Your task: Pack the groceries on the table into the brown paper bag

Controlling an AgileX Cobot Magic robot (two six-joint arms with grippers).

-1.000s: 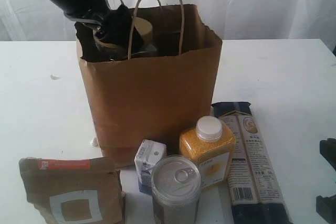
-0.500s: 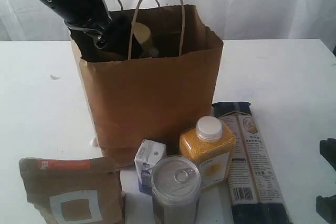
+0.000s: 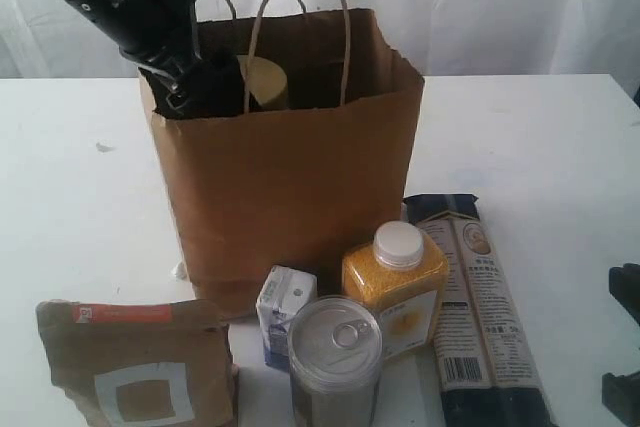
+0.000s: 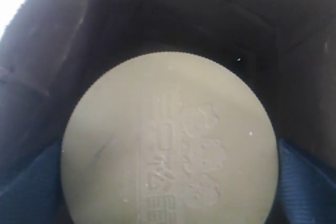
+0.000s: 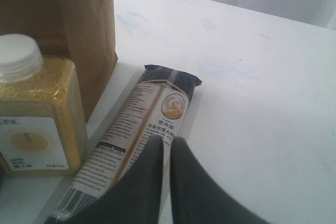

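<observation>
The right end effector [image 5: 167,146] is clenched empty over the long dark pasta pack [image 5: 157,114] on the counter [image 5: 262,77]. Farther back, the left end effector [image 3: 205,87] sits inside the brown paper bag [image 3: 290,177], spread wide in release. The tan-lidded nut jar [image 4: 168,140] is directly beneath it, between its blue pads [image 4: 310,182].

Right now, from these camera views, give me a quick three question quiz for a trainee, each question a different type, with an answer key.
1. Multiple choice: which grocery is already inside the brown paper bag? A) yellow bottle B) nut jar with tan lid C) kraft pouch
2. True or false: the pull-tab can stands on the table in front of the bag.
3. Short answer: what lies on the table just past the tips of the shut right gripper?

Key:
1. B
2. True
3. The long dark pasta pack
</observation>
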